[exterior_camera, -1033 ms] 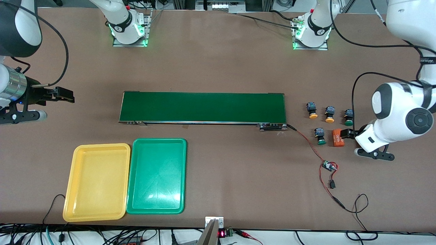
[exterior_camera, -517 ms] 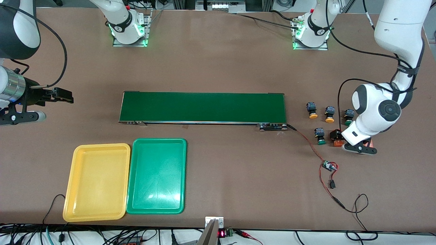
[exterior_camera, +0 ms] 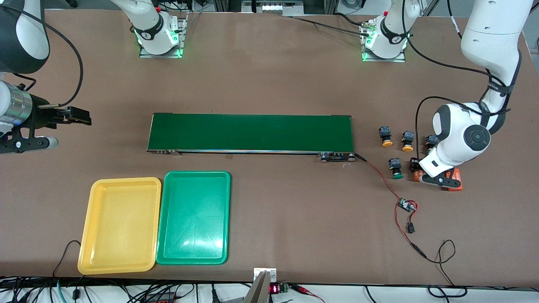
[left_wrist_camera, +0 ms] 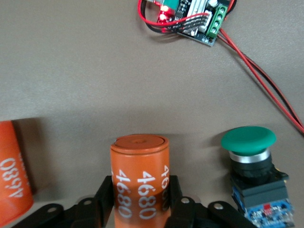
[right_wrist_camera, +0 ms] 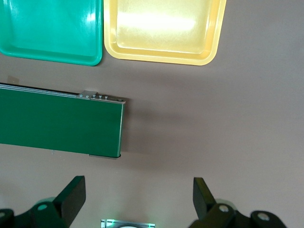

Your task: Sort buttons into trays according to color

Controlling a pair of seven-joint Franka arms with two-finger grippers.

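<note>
The left gripper [left_wrist_camera: 140, 202] is down at the table with its fingers clamped on an orange cylinder [left_wrist_camera: 140, 180]. Its wrist hides part of one green button [exterior_camera: 430, 142]. The right gripper [right_wrist_camera: 137, 199] waits spread wide. The trays [exterior_camera: 120, 225] lie lower in the frame.

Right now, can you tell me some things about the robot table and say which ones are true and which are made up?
1. Both trays hold buttons. False: the yellow tray and green tray hold nothing.
2. The left gripper has its fingers around an orange cylinder. True.
3. A green button stands beside that cylinder. True.
4. The right gripper holds a yellow button. False: it is open, holding nothing, waiting at its end of the table.
5. Buttons ride on the conveyor belt. False: its top is bare.
</note>
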